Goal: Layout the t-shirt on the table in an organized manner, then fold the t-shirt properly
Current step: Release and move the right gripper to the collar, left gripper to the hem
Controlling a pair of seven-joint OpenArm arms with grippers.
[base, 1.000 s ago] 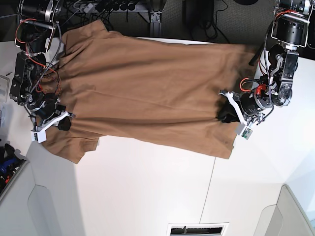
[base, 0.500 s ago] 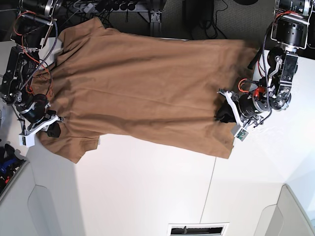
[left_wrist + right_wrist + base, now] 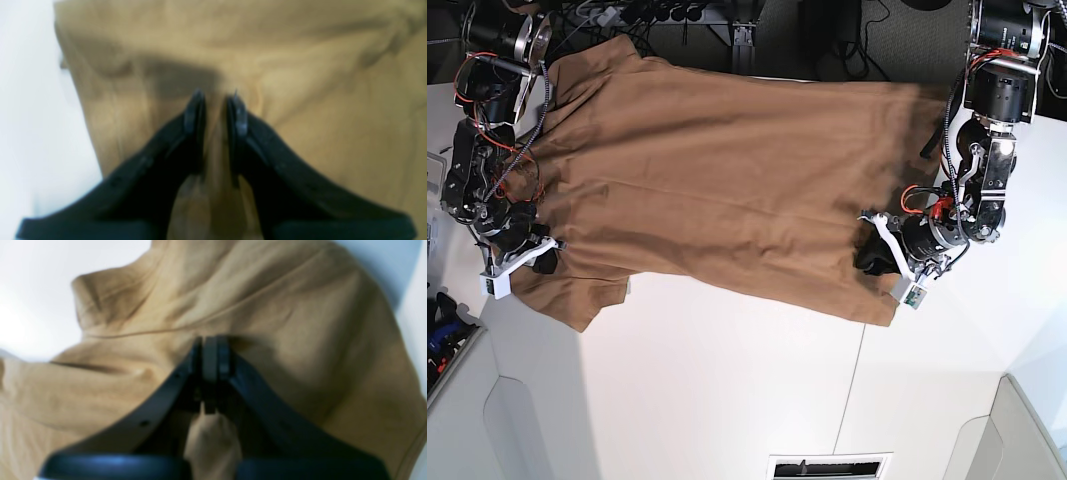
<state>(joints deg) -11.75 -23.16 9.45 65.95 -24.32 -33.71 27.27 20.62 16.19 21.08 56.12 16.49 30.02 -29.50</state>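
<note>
The tan-brown t-shirt (image 3: 717, 180) lies spread across the far half of the white table (image 3: 727, 380), its far edge hanging past the table's back. My left gripper (image 3: 874, 256) is on the shirt's right edge, near its lower corner. In the left wrist view its black fingers (image 3: 195, 110) are closed on a ridge of the cloth (image 3: 300, 100). My right gripper (image 3: 539, 259) is on the shirt's left side, above a sleeve (image 3: 577, 300). In the right wrist view the gripper (image 3: 210, 350) is shut on a fold of the shirt (image 3: 267, 313). The neck tag is hidden.
Dark cables and a power strip (image 3: 667, 15) lie on the floor behind the table. A bin with small blue items (image 3: 442, 335) sits at the left edge. A thin seam (image 3: 852, 370) runs across the near tabletop. A white vent (image 3: 827, 467) is at the front edge.
Both grippers have kept their hold on the shirt. The right gripper swung left, then came part way back; the left gripper drifted left and toward the front, pulling the shirt's right edge along.
</note>
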